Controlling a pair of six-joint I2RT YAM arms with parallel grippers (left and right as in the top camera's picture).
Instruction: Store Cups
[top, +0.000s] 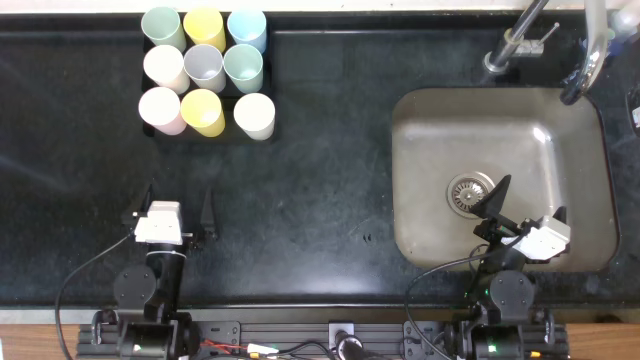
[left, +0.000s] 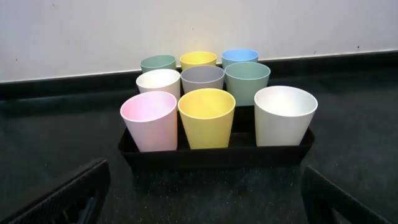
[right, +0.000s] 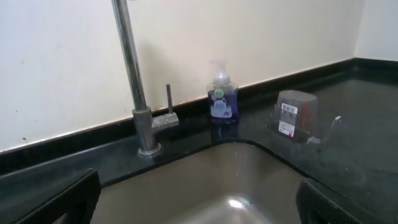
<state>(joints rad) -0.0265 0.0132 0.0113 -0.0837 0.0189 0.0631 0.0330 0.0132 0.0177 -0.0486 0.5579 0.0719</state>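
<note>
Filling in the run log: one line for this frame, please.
cups: nine upright in tray | left gripper: open, empty, facing tray | right gripper: open, empty, over sink

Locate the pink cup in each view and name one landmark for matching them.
Top view: the pink cup is the corner cup of the block nearest the left arm, beside a yellow cup.
Left wrist view: it stands in the nearest row, beside that yellow cup and at the opposite end from the white cup.
Right wrist view: not in it; this view faces the faucet.
Shared landmark: the black tray holding nine cups.
</note>
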